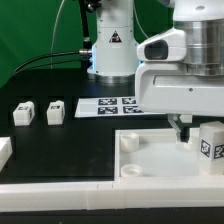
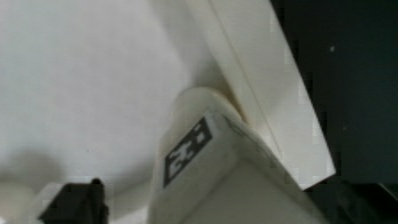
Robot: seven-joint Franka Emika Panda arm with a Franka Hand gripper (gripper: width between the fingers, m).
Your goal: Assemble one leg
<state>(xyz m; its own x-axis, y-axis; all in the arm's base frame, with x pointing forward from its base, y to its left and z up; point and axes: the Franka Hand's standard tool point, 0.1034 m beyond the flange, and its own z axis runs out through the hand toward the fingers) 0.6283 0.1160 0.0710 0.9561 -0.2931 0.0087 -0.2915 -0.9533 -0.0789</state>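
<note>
A leg (image 1: pixel 210 141), a small white block with a tag on its face, stands upright on the near right corner of the large white panel (image 1: pixel 160 160). My gripper (image 1: pixel 196 133) hangs low over that corner, with one dark finger (image 1: pixel 183 128) just left of the leg. In the wrist view the leg (image 2: pixel 222 165) lies between my fingers. The gripper (image 2: pixel 214 208) is open, with a gap between one finger (image 2: pixel 75 202) and the leg. The other finger is barely visible at the frame edge. Two more legs (image 1: pixel 24 113) (image 1: pixel 55 110) lie on the table at the exterior view's left.
The marker board (image 1: pixel 112 105) lies at mid-table behind the panel. A white block (image 1: pixel 4 151) sits at the left edge, and a long white rail (image 1: pixel 60 190) runs along the front. The robot base (image 1: pixel 110 45) stands at the back.
</note>
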